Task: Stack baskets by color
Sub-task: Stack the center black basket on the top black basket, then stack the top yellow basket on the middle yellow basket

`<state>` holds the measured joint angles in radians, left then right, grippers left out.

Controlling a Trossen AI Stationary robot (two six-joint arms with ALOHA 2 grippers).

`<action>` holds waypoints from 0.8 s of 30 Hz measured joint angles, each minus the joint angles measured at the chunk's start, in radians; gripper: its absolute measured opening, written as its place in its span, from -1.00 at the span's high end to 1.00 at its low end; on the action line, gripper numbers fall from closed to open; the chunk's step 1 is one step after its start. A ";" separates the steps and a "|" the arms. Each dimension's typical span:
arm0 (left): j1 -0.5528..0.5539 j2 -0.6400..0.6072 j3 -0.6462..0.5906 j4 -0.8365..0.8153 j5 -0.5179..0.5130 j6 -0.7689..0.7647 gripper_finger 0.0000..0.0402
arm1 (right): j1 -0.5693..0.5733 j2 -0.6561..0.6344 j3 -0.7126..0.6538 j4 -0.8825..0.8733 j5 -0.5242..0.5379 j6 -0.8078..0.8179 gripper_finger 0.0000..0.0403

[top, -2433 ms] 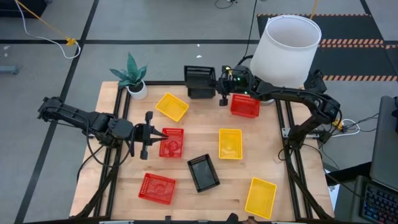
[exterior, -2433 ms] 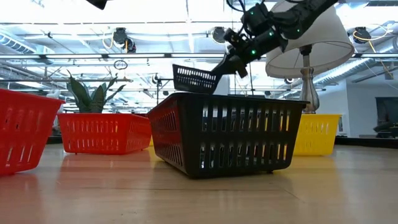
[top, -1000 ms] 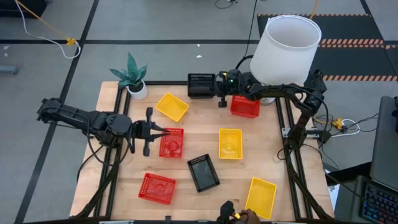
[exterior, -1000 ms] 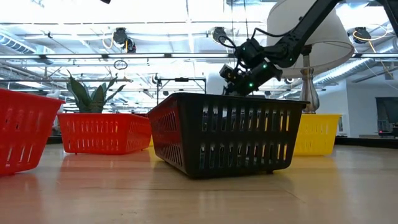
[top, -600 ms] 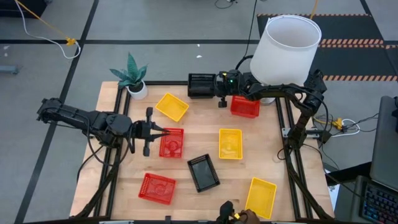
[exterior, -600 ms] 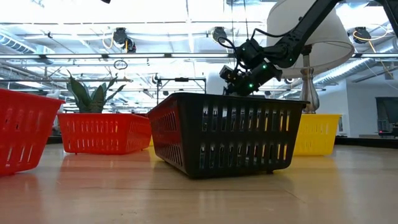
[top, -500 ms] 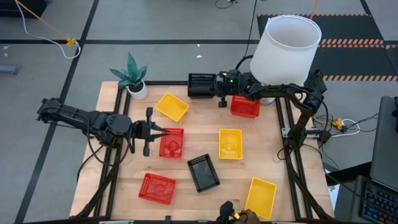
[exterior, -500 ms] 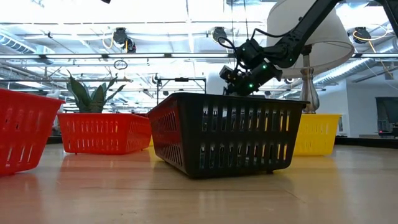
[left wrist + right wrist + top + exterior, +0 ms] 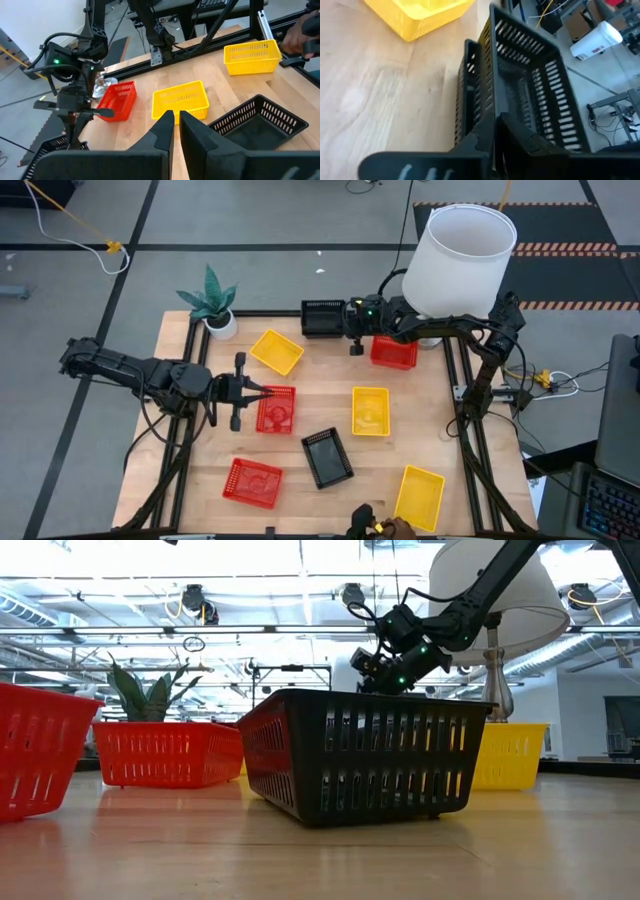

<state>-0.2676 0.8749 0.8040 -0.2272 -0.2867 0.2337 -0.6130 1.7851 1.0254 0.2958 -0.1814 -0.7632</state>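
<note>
Left gripper [image 9: 252, 391] hovers over the far left corner of the middle red basket [image 9: 277, 409], fingers [image 9: 165, 127] pressed almost together, nothing between them.

Right gripper [image 9: 345, 319] at the table's far edge, fingers [image 9: 482, 135] pinching the thin side wall of the nested black baskets [image 9: 323, 318]; 1 wall sits inside another in the right wrist view, so likely 2 stacked.

Loose baskets, left to right in the high view: red [image 9: 252, 482] near front left, yellow [image 9: 277, 351] far left of centre, black [image 9: 327, 457] at centre front, yellow [image 9: 370, 411] at centre, red [image 9: 394, 350] under the right arm, yellow [image 9: 419, 498] front right.

Handling, judged: thin perforated plastic, light, stiff enough yet springy; smooth rim may slip. Best hold is 1 wall pinched at the rim, mid-side, so it hangs level and nests.

No brand, label or writing legible.
</note>
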 joint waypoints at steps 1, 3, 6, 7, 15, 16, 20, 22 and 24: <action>0.000 0.000 0.000 0.000 0.000 0.000 0.84 | 0.000 0.006 0.000 0.003 0.003 0.002 0.84; 0.000 0.000 0.000 0.000 0.000 0.000 0.84 | 0.000 0.016 -0.001 -0.011 0.020 0.011 0.76; 0.000 0.000 0.000 0.000 0.000 -0.001 0.84 | 0.000 0.027 -0.001 0.008 0.043 0.017 0.67; 0.000 0.000 0.000 0.000 0.000 -0.001 0.84 | 0.000 0.028 -0.001 0.010 0.047 0.017 0.64; 0.000 0.000 0.000 -0.002 0.001 0.001 0.84 | 0.000 0.028 -0.001 0.030 0.048 0.018 0.46; 0.000 0.000 0.000 -0.002 0.001 0.001 0.84 | 0.001 0.027 -0.001 0.030 0.048 0.022 0.45; 0.000 0.000 0.000 -0.004 0.001 0.001 0.84 | 0.007 0.026 -0.001 0.030 0.048 0.050 0.39; 0.000 0.000 0.000 -0.006 0.000 0.001 0.84 | 0.017 0.022 -0.001 0.027 0.048 0.069 0.37; 0.000 0.000 0.000 -0.006 0.000 0.001 0.84 | 0.033 0.008 -0.001 0.022 0.049 0.096 0.36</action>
<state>-0.2676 0.8749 0.8040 -0.2337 -0.2863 0.2345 -0.5796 1.7927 1.0248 0.3179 -0.1324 -0.6669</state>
